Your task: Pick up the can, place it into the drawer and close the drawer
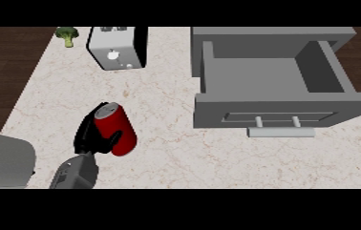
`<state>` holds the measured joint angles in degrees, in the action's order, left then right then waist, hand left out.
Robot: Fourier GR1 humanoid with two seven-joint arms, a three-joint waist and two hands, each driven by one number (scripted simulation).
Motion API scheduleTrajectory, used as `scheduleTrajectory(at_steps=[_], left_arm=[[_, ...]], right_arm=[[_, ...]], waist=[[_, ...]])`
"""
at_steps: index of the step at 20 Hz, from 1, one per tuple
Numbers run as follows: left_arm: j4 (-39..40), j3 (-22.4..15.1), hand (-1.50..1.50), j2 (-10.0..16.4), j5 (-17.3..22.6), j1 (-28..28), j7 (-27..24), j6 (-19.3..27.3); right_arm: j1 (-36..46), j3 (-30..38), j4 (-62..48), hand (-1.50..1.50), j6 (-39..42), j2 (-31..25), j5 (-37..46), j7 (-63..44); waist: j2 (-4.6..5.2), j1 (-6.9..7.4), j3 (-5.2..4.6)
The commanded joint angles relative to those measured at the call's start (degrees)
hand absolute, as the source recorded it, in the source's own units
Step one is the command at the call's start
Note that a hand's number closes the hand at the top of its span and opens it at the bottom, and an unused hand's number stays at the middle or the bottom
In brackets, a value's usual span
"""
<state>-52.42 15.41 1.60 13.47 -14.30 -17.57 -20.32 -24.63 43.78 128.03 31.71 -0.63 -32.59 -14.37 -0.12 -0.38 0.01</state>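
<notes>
A pale grey shape [14,160] is cut off at the left edge. My left robot hand [88,134] curls round the tilted red can [121,129], hiding its left side, over the marbled surface [169,157]. Farther off: open drawer [268,107], toaster [116,47], broccoli [68,34].

Red can [121,129]: view-left side hidden by left hand [88,133]; a digit crosses its front. Grey forearm [74,174] cut off at btm edge. Pale grey shape [14,160] cut by left edge, can't tell what it is. Toaster [112,47] & cabinet [275,33] behind drawer [268,112] cut at top. Broccoli [68,34] too small for detail.
</notes>
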Motion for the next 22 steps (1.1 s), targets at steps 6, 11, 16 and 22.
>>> scheduleTrajectory(at_steps=[6,11,16,22], left_arm=[[-11.9,-7.5,1.5,-1.6,4.8,-3.3,5.0,18.0],[-23.8,-13.5,1.5,-1.6,4.4,-4.4,12.1,25.9],[-28.5,-15.2,1.5,-1.6,3.0,-8.1,19.8,30.0],[-28.9,-20.9,1.5,-1.6,2.0,-13.2,20.9,38.9]], right_arm=[[-4.3,-5.3,2.3,-1.5,-3.5,0.6,2.9,4.8],[-4.5,-7.9,3.1,-1.5,-4.8,0.6,4.6,5.0],[-2.5,-3.6,4.7,-1.5,-4.7,0.6,0.1,-0.4],[-4.9,-2.4,3.3,-1.5,-3.4,0.6,-1.5,2.1]], waist=[[-0.04,-0.12,0.02],[-0.18,0.02,0.05],[-0.02,0.13,-0.01],[0.04,-0.35,0.0]])
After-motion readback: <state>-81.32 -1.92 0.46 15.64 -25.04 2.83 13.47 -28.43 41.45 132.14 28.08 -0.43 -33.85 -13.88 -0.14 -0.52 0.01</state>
